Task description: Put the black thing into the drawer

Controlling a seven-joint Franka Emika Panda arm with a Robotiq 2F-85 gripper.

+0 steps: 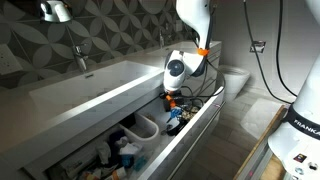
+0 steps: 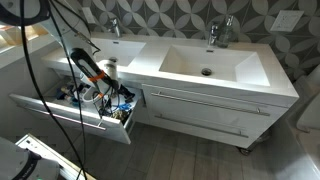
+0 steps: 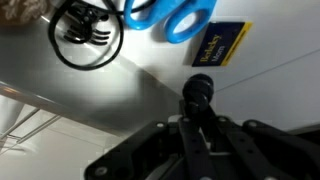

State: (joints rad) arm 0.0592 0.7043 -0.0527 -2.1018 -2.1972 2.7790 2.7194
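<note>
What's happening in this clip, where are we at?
The white robot arm reaches down into the open pale grey-white vanity drawer. In the wrist view its tool looks closed on a small black roundish object. It holds the object above the drawer's clutter: blue rings and a coiled black cable. The object is not yet released.

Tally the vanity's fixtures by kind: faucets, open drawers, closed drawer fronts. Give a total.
Faucets: 2
Open drawer: 1
Closed drawer fronts: 2
Total: 5
</note>
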